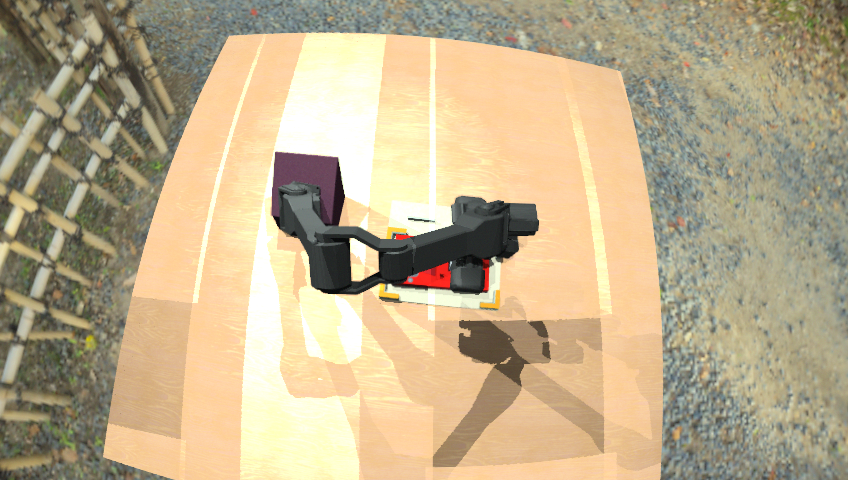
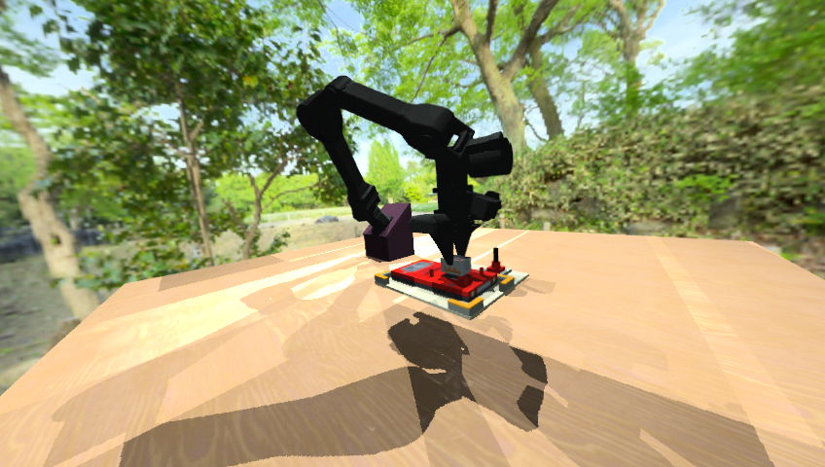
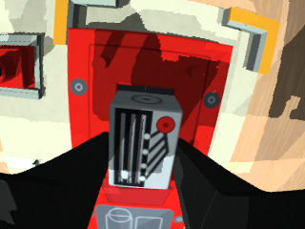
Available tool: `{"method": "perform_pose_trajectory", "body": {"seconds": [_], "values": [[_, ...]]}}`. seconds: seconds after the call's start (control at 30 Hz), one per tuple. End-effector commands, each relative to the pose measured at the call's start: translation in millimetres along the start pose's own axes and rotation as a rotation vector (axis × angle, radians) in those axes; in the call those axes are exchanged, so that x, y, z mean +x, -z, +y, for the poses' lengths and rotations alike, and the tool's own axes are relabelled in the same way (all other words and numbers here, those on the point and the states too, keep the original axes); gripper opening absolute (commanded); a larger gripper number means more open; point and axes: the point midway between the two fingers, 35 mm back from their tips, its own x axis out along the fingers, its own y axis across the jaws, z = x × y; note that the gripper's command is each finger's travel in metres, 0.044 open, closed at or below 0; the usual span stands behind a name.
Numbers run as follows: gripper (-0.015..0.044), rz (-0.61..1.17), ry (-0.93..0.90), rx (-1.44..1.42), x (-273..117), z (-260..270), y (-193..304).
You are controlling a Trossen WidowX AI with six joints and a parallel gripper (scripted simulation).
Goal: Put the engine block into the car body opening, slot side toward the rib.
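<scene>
The grey engine block (image 2: 457, 268) (image 3: 167, 177) has black bars and a red round mark on its top face. My gripper (image 2: 455, 260) (image 3: 143, 141) is shut on it, one dark finger on each long side. The block is over the red car body (image 1: 429, 279) (image 2: 413, 276) (image 3: 82, 119), at the opening. A dark strip of the opening (image 3: 143, 90) shows beyond the block's far end in the wrist view; the rest is hidden under the block. The block's top stands well above the body. I cannot tell whether its lower end is inside. The slot side and the rib are not visible.
The car body lies on a pale board (image 1: 410, 209) (image 3: 24, 129) between orange-topped corner brackets (image 1: 491, 300) (image 2: 466, 304) (image 3: 272, 35). A red piece with a black post (image 2: 495, 260) stands in a small grey frame (image 3: 41, 67) beside it. A purple block (image 1: 312, 172) (image 2: 396, 236) is at the arm's base.
</scene>
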Motion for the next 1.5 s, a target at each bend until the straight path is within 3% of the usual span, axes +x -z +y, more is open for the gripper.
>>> {"method": "perform_pose_trajectory", "body": {"seconds": [0.0, 1.47], "values": [[0.0159, 0.000, 0.003, -0.006, 1.4, -0.2, 0.0], [0.0159, 0.000, 0.003, -0.005, 10.8, -0.2, 0.3]]}}
